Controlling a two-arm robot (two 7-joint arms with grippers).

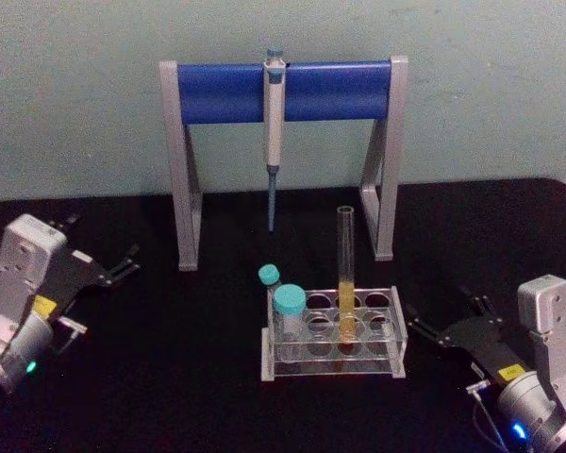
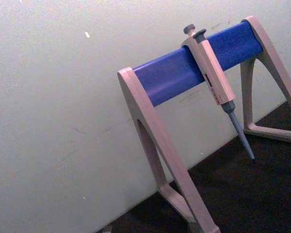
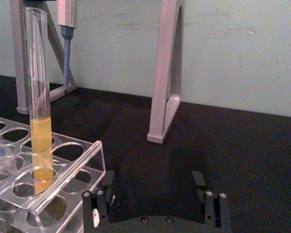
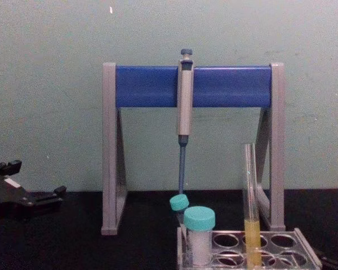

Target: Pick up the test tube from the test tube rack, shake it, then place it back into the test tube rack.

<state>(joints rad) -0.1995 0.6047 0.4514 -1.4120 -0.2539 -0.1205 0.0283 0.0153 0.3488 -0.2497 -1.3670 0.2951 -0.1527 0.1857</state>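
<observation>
right gripper [image 1: 445, 327] fingers spread apart, empty, resting low over the counter [image 1: 170, 377] just right of the test tube rack [image 1: 332, 363], pointing toward it. no contact with rack or tube. in the right wrist view the two fingers [image 3: 105, 180] sit wide apart with bare black counter between them, rack corner just beside the near one.

left gripper [image 1: 102, 267] fingers also released, holding nothing, parked at the far left of the counter, well apart from the rack.

test tube [image 1: 346, 274] stands in the rack, in a hole of the middle column toward the right side. long axis vertical, near upright, open mouth up, round bottom down in the rack. yellow-orange liquid fills the lower part, the top part clear.

two teal-capped tubes [image 1: 289, 316] sit in the rack's left holes, the rear one tilted left.

behind the rack: grey-and-blue pipette stand [image 1: 226, 92] against the wall, one pipette [image 1: 274, 132] hanging from the blue bar, tip down, above the counter.
</observation>
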